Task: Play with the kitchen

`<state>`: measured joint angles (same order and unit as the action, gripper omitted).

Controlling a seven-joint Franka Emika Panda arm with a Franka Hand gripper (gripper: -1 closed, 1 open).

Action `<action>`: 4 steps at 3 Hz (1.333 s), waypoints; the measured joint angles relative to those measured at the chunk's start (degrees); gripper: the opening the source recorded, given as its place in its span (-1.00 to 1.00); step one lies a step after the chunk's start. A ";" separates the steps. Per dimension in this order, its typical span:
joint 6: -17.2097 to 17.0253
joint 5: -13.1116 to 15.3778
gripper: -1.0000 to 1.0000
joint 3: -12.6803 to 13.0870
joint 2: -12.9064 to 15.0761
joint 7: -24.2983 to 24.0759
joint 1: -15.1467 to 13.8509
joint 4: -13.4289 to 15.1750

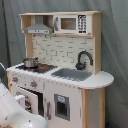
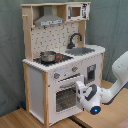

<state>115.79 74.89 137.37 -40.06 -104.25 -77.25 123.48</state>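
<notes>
Grey curtain hangs behind the kitchen [image 2: 60, 60], which stands on a pale wooden floor [image 2: 20, 117] in the second exterior view. The robot's white arm [image 2: 117, 75] reaches in from the second exterior view's right, and its gripper [image 2: 86, 95] sits low, right at the front of the kitchen, close against the oven door [image 2: 62, 97]; whether the jaws are wide, narrow or gripping anything cannot be told. Above the jaws run the knobs [image 2: 56, 76], and higher up a small metal pot [image 1: 30, 62] rests on the stovetop [image 1: 40, 67]. Further along the worktop from the jaws lie the sink [image 1: 72, 74] and black faucet [image 1: 83, 59]. Well above them are the hood [image 1: 38, 30] and the microwave [image 1: 72, 23].
</notes>
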 joint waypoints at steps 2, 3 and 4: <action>6.94 5.50 -1.00 -5.36 0.00 -3.91 -0.87 0.27; 7.47 5.56 -1.00 -4.80 0.00 -4.48 -0.74 0.21; 7.47 5.56 1.00 -4.68 0.00 -4.51 -0.72 0.22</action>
<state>123.26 80.45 132.69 -40.06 -108.77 -77.97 123.69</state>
